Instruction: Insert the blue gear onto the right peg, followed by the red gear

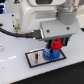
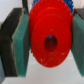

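My gripper [image 1: 56, 46] is shut on the red gear [image 1: 56, 44], a small bright-red toothed disc. It hangs tilted just above the blue gear [image 1: 49, 54]. The blue gear lies flat on the grey black-edged plate [image 1: 35, 60], toward the exterior view's right. In the wrist view the red gear [image 2: 49, 41] fills the middle, centre hole facing the camera, clamped between two teal pads [image 2: 20, 44]. A sliver of the blue gear [image 2: 48, 3] shows past its rim. I can see the right peg's black tip; it sticks up through the middle of the blue gear.
The plate lies on a white table [image 1: 15, 70]. The arm's white body [image 1: 47, 15] and a black cable [image 1: 20, 34] hang over the far side of the plate.
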